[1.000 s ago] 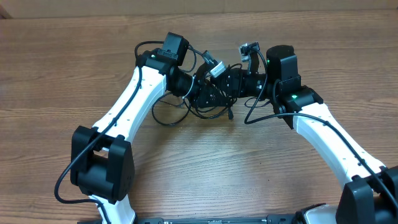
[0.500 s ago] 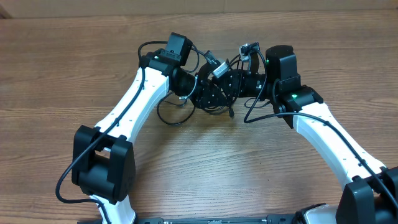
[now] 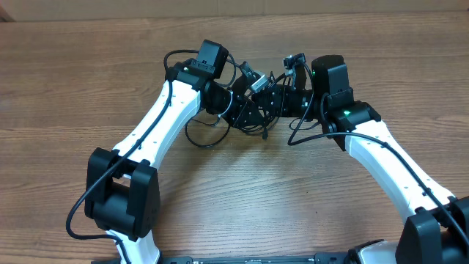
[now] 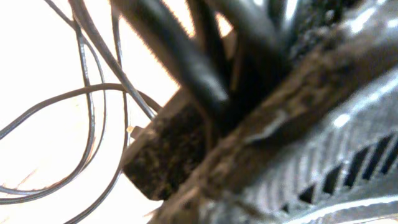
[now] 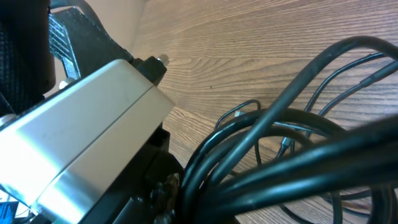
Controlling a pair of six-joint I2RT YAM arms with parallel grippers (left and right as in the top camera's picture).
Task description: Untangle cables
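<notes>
The cables [image 3: 242, 128] are thin black cords bunched under the two grippers at the table's back middle, with one loop trailing to the left. My left gripper [image 3: 253, 110] and right gripper [image 3: 272, 103] meet nose to nose over the bunch. In the left wrist view, dark strands [image 4: 186, 62] run up from my left gripper [image 4: 211, 146], which is shut on them, and thin loops [image 4: 106, 86] hang to the left. In the right wrist view, a bundle of black cables [image 5: 292, 155] comes out of my right gripper [image 5: 186, 193], which is shut on it.
A silvery box [image 5: 93, 130] on the left arm sits very close to my right gripper. Thicker black wires [image 3: 304, 128] hang from the right arm. The wooden table [image 3: 242, 191] lies below.
My right gripper has closed on the cables. The left arm and the trailing cable loop have shifted slightly to the right.
</notes>
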